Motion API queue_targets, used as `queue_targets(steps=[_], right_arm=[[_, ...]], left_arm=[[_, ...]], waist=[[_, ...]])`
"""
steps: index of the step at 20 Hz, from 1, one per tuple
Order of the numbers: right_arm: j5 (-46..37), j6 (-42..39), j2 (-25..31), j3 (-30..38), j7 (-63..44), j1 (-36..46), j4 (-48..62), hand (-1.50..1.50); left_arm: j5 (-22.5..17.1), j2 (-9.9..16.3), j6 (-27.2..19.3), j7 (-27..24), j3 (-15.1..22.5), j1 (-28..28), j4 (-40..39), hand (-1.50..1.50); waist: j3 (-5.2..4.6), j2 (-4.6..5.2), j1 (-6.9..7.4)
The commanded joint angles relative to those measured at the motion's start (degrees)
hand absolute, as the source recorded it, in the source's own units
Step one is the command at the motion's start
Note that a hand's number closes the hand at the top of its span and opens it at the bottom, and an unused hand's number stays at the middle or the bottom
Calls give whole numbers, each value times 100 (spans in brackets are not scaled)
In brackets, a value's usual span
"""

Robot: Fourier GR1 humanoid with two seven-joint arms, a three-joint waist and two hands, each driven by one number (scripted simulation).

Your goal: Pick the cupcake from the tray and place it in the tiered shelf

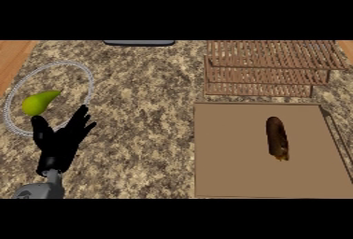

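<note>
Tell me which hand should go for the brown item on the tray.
Probably the right, though it is out of view: the brown item lies on the tray at the right, while the open left hand rests far left.

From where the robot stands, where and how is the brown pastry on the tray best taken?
Grip the brown pastry at its middle, fingers coming from above across its narrow sides. It lies flat and long, pointing away from the robot, on the tray.

Single head cam, looking steeply down on the bench (151, 93); forearm enters at the lower edge, mid-range framing.
</note>
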State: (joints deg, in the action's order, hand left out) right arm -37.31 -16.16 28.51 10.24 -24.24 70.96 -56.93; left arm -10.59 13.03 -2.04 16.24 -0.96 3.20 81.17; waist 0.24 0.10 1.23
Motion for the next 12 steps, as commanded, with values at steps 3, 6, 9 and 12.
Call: queue_targets(steps=[3, 6, 9, 12], right_arm=[[-87, 531, -31, 45, 841, 49, 672, 150], [-48, 384, 92, 69, 1103, 209, 976, 150], [-39, 500, 109, 148, 1183, 245, 1156, 150], [-270, 213, 273, -89, 1128, 535, 1332, 150]], left_arm=[[230, -223, -148, -106, 100, -67, -416, 0], [78, -105, -48, 94, -89, 203, -500, 0], [-11, -27, 161, 237, 26, -512, 295, 0], [76, -98, 79, 72, -85, -25, -415, 0]], waist=[[-26, 21, -35], [-27, 18, -57], [-23, 0, 9], [-29, 15, -45]])
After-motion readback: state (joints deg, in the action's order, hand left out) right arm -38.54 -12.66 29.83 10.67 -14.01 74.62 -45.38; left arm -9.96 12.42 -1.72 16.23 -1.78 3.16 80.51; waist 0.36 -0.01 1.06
